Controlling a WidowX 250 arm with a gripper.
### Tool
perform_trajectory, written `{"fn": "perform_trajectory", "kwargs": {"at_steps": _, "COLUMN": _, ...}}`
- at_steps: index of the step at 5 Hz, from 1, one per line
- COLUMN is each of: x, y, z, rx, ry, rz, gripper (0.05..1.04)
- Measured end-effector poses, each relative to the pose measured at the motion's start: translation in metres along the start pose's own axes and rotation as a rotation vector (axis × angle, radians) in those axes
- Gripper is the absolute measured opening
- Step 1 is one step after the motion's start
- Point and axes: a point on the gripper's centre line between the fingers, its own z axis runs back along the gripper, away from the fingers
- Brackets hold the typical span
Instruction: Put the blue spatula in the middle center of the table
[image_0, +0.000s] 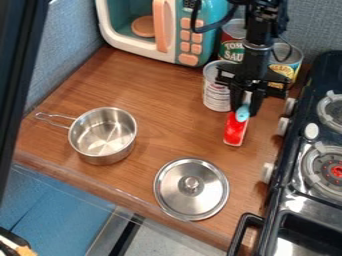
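Toward the stove side of the table (163, 122), the pincer (245, 110) hangs over the work with its fingers drawn close together, apparently gripping the blue spatula (242, 113). From where I stand, the spatula hangs upright, blue part lowest, directly in front of a red item (234, 134); whether the two touch, I cannot tell. Just beside the pincer stands a pale can (216, 94). Farther out lie the metal lid (191, 188) and the saucepan (103, 135), with the toy microwave (190, 35) at the back.

Current step, as I judge it: transport. The spatula appears picked up, but its placement is not done. Next operation: raise the spatula enough to pass the red item, then traverse away from the stove (299, 200) to the table's middle. Lower it between the saucepan and the lid's far side, then release. Caution: a low traverse could tip the red item or the can.
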Motion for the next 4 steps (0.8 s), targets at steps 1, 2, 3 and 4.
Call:
{"fn": "perform_trajectory", "kwargs": {"at_steps": 1, "x": -0.005, "y": 0.016, "z": -0.002, "rx": -0.01, "ry": 0.007, "rz": 0.029, "gripper": 0.328}}
{"fn": "perform_trajectory", "kwargs": {"at_steps": 2, "x": -0.013, "y": 0.036, "z": -0.002, "rx": -0.014, "ry": 0.017, "rz": 0.061, "gripper": 0.328}}
{"fn": "perform_trajectory", "kwargs": {"at_steps": 3, "x": -0.022, "y": 0.061, "z": -0.004, "rx": -0.028, "ry": 0.028, "rz": 0.108, "gripper": 0.328}}
{"fn": "perform_trajectory", "kwargs": {"at_steps": 4, "x": -0.029, "y": 0.084, "z": 0.0, "rx": -0.042, "ry": 0.027, "rz": 0.138, "gripper": 0.328}}
